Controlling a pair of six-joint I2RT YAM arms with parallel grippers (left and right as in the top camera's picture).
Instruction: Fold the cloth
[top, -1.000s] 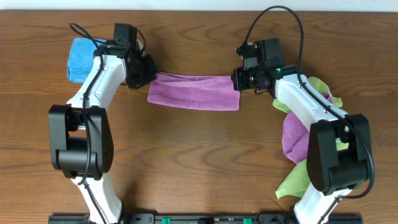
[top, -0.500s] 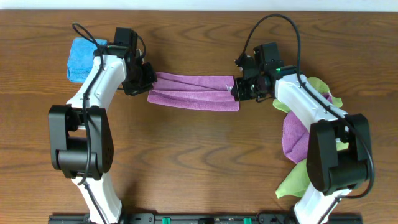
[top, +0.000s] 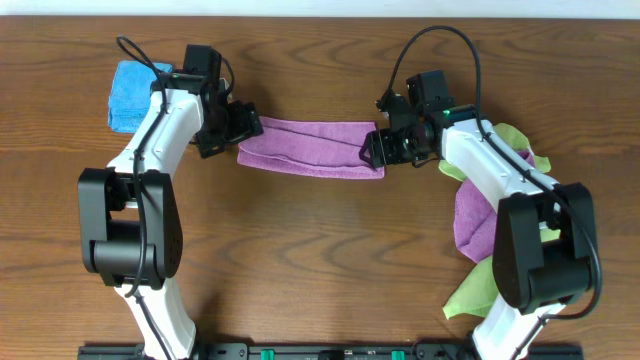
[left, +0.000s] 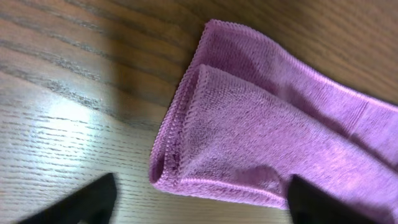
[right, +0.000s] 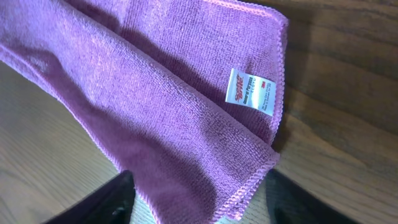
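The cloth (top: 310, 148) is laid as a folded strip on the bench (top: 320, 250) between the left pincer (top: 245, 128) and the right pincer (top: 373, 150), both spread open and empty at its ends, where a snagged edge could see the fold dragged apart.

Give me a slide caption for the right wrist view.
Open right gripper above the folded end of the lilac cloth, white label facing up, on the wooden table.

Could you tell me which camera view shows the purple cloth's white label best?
The right wrist view: the label lies close and sharp on the cloth. Overhead and left wrist show only cloth, no label discernible.
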